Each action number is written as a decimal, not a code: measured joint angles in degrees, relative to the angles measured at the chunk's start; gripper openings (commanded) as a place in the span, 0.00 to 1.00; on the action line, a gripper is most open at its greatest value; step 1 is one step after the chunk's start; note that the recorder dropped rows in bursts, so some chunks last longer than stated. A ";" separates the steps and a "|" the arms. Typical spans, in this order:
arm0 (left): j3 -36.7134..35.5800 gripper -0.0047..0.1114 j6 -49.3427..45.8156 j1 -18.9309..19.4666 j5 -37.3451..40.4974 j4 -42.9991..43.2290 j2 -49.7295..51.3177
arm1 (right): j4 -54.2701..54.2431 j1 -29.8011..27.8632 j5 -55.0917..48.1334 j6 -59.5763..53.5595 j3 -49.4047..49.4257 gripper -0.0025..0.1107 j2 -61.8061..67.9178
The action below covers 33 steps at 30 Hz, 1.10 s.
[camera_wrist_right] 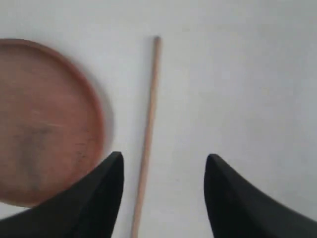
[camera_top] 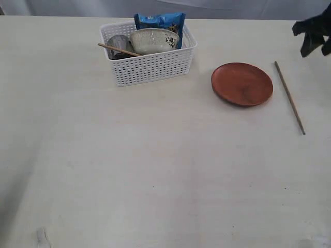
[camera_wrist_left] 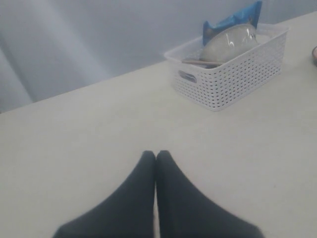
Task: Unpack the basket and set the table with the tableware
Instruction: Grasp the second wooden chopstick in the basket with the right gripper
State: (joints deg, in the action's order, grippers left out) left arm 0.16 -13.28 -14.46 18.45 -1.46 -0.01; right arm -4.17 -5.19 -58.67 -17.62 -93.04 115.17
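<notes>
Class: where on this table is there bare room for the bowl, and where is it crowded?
Free: the wide table stretch on the camera side of basket and plate; the gap between them. Crowded: inside the basket; the strip between plate and chopstick.

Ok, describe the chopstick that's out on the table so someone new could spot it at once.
On the pale table, find the reddish-brown round plate, right of the white basket in the exterior view. Just right of the plate, not touching it, lies a thin brown chopstick. Unlike the stick poking from the basket, it lies flat on the bare tabletop.
</notes>
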 measured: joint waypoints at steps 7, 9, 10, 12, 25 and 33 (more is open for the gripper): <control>0.00 0.04 0.00 0.00 0.00 0.00 0.00 | -14.22 13.21 6.51 -17.41 -0.39 0.43 -10.26; 0.00 0.04 0.00 0.00 0.00 0.00 0.00 | -15.87 18.13 8.12 -21.34 -0.50 0.43 -12.52; 0.00 0.04 0.00 0.00 0.00 0.00 0.00 | -16.40 21.00 8.61 -23.67 -0.62 0.43 -13.26; 0.00 0.04 0.00 0.00 0.00 0.00 0.00 | -16.71 26.24 9.75 -27.90 -0.74 0.44 -13.70; 0.00 0.04 0.00 0.00 0.00 0.00 0.00 | -9.40 45.37 34.27 -31.59 -1.48 0.47 1.19; 0.00 0.04 0.00 0.00 0.00 0.00 0.00 | -5.35 45.72 34.11 -31.46 -10.12 0.47 11.63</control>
State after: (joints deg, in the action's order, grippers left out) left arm 0.16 -13.28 -14.46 18.45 -1.46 -0.01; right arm -9.52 40.53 -24.56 -49.07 -103.16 126.81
